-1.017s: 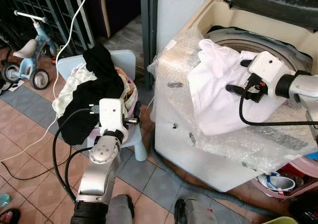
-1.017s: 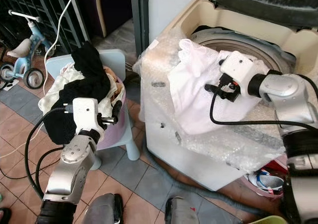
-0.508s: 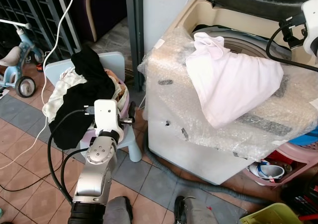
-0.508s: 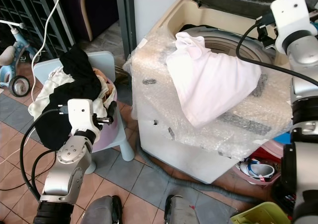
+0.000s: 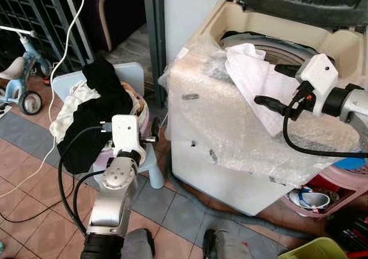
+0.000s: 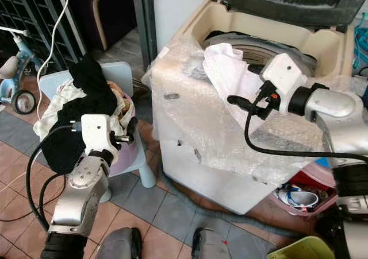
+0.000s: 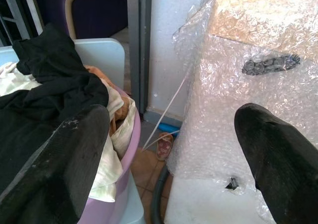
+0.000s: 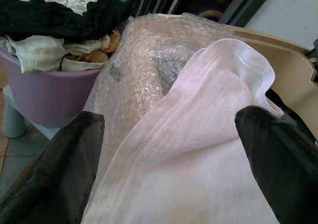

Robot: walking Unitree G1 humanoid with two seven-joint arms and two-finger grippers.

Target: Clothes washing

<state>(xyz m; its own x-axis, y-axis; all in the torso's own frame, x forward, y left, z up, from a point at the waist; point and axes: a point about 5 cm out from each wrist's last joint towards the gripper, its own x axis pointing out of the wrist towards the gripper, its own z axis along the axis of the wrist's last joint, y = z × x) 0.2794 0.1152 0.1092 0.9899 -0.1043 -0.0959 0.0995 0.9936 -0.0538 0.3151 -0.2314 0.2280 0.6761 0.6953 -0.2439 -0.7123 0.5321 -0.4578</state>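
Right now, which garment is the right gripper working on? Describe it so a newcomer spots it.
Find the bubble-wrapped washing machine with its lid up. A white garment drapes over its front rim, with the open right gripper over it. It is the lone pale cloth there; the other clothes sit in the purple basin.

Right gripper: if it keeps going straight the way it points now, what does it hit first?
Most likely the white garment draped over the washing machine's bubble-wrapped top. The right gripper is open, with the cloth lying directly ahead between its fingers. Depth is hard to judge, but nothing else stands nearer in that line.
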